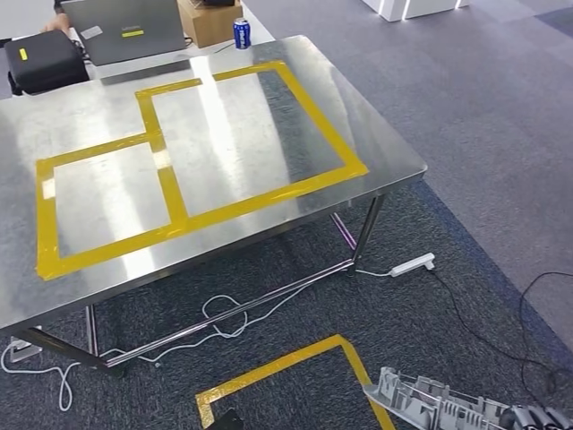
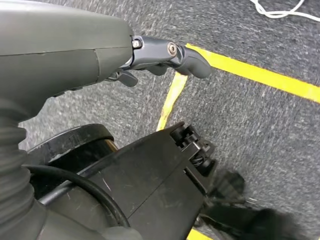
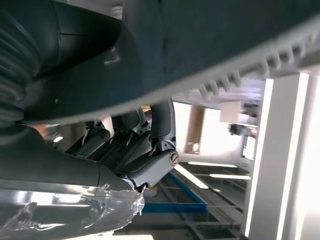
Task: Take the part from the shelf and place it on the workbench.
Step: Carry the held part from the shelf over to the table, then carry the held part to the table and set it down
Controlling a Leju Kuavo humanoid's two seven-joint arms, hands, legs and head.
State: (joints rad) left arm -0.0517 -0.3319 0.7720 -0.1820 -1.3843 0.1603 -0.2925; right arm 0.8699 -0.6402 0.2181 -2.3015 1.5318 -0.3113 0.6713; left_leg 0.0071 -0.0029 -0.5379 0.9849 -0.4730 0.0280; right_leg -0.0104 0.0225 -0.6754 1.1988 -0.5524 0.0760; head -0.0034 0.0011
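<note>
The part, a long light-grey ribbed plastic piece, sticks out to the left low at the right of the head view, above the carpet. My right hand grips its right end. In the right wrist view the fingers curl around the part, whose toothed edge crosses the picture. The steel workbench stands ahead and to the left, with two rectangles of yellow tape on its top. My left hand hangs over the carpet with its fingers stretched out and nothing in them.
At the bench's far edge stand a blue can, a black case, a grey laptop and a cardboard box. White cables and a power strip lie on the carpet under the bench. Yellow floor tape runs near my feet.
</note>
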